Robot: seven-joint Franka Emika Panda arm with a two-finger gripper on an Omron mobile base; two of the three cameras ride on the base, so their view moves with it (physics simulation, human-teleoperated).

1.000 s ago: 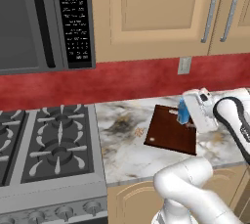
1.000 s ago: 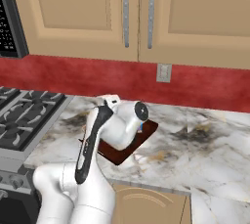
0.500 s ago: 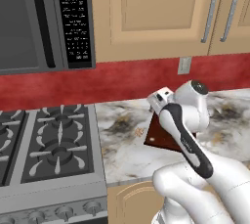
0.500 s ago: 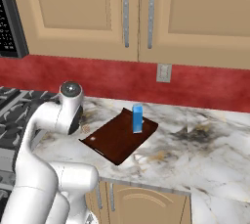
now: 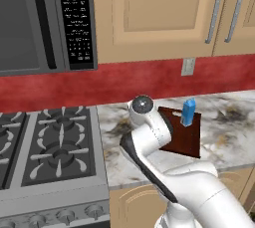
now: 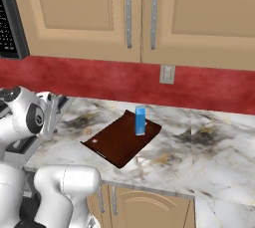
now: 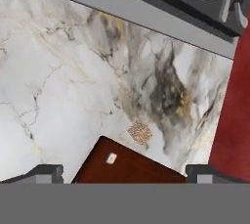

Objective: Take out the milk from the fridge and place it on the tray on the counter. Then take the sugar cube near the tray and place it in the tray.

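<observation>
Marbled worktop (image 6: 209, 157) beside a stove: milk (image 6: 140, 120) already stands on the tray (image 6: 119, 142). Sugar cube (image 7: 140, 132) lies just beside it, still to fetch. End effector (image 7: 124, 171) hovers above, jaws wide, empty.

Arm: swung away from the milk (image 6: 140, 120), which is left uncovered on the tray (image 6: 117, 142); carried across to the stove side of the tabletop (image 6: 209, 157).
End effector (image 7: 124, 171): brought over the tray's slotted edge, jaws spread wide, sugar cube (image 7: 140, 132) just beyond.
</observation>
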